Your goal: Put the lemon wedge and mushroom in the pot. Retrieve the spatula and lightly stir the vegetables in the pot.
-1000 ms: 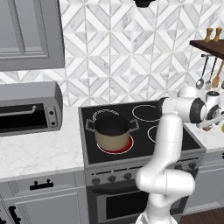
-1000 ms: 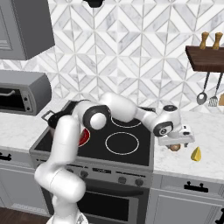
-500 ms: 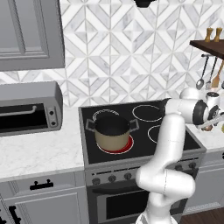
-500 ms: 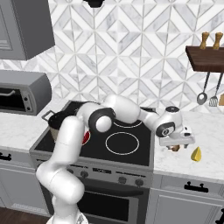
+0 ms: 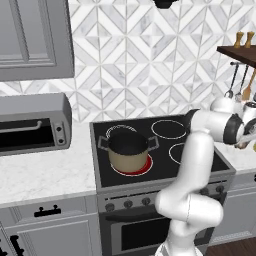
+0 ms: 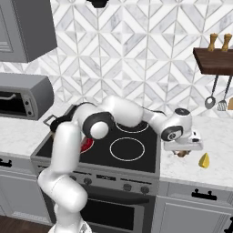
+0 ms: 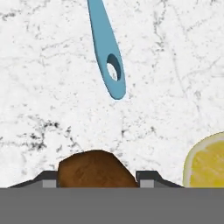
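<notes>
Reaching far out to the right of the stove, the gripper (image 6: 182,151) is hanging low over the white marble counter (image 6: 214,132) with the mushroom (image 7: 96,169) sitting right between its two finger tips in the hand view; the tips are standing just off either flank of the brown lump, so the jaws are spread about as wide as the mushroom, and whether they are already pressing on it cannot be told. The relation that matters is this: the mushroom is lying directly under the hand, while the pot (image 5: 128,151) is standing well apart to the left, on the near left burner of the black cooktop (image 5: 165,145), which is glowing red beneath it. Any carry will probably have to be a long sweep leftward across the stove. The lemon wedge (image 6: 205,160) is resting on the counter just to the right of the mushroom, near but not touching it. The spatula (image 7: 106,48) is lying flat on the marble beyond the mushroom, its long axis running away from the hand, its holed end pointing back toward the gripper. A toaster oven (image 5: 30,125) is sitting on the left counter, utensils (image 6: 216,98) are hanging under a wooden shelf (image 6: 214,59) on the right, and patterned tile is covering the wall.
</notes>
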You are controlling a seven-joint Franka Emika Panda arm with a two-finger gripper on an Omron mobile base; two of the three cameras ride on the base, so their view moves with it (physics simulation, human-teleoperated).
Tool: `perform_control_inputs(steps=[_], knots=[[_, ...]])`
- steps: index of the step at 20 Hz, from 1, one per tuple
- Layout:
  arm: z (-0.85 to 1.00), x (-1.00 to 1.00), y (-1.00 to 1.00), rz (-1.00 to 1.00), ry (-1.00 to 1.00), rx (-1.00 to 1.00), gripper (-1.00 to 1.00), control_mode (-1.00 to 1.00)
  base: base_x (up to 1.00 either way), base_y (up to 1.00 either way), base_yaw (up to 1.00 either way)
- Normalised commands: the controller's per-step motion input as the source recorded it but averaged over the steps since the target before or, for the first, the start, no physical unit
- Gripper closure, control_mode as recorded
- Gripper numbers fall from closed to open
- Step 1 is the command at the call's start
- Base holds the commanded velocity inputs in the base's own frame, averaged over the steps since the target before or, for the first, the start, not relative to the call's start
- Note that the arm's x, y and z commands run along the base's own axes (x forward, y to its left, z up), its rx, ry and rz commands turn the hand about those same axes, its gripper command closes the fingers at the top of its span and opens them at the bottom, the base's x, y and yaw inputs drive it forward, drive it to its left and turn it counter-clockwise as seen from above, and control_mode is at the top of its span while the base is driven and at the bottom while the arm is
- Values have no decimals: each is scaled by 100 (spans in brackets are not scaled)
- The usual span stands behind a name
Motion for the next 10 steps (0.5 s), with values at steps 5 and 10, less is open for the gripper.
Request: perform_control_inputs(steps=[5, 10], knots=[[97, -99, 99, 5, -22, 0, 100, -100, 0, 0, 0], [100, -45, 100, 8, -4, -1, 100, -100, 0, 0, 0]])
